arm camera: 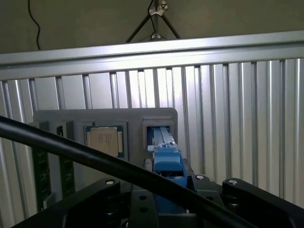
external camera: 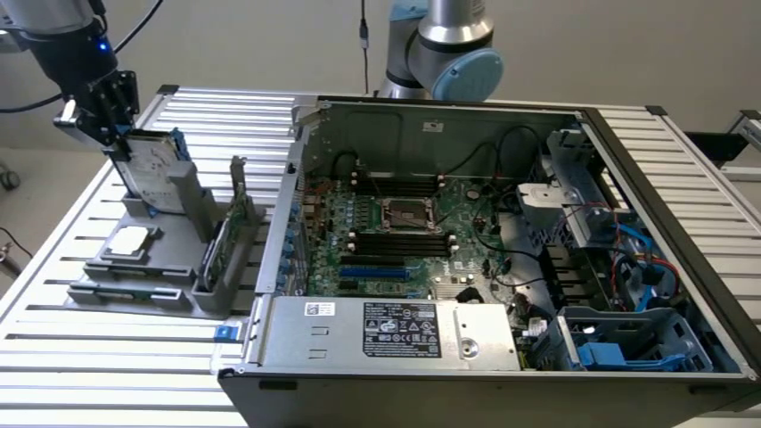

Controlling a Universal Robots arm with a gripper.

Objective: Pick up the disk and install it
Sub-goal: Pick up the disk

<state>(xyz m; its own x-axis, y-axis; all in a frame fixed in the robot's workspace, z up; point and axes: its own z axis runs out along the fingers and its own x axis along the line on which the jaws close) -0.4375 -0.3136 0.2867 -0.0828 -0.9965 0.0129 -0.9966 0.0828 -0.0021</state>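
The disk (external camera: 152, 169), a silver-grey drive with a white label and a blue carrier edge, stands on edge in a slot at the far end of the grey fixture (external camera: 167, 267), at the exterior view's left. My gripper (external camera: 117, 134) comes down on its top edge and is still part open around it. In the wrist view the blue carrier (arm camera: 167, 159) runs between my black fingers (arm camera: 237, 187), with its far end still in the fixture's slot (arm camera: 159, 124). My gripper (arm camera: 167, 178) sits over the carrier's near end.
A small square silver chip (external camera: 131, 241) (arm camera: 105, 141) lies on the fixture beside the disk's slot. Upright cards (external camera: 232, 232) stand at the fixture's side. The open computer case (external camera: 476, 267) is at the exterior view's right, with blue brackets in its drive bay (external camera: 607, 352). A black cable (arm camera: 71, 149) crosses the wrist view.
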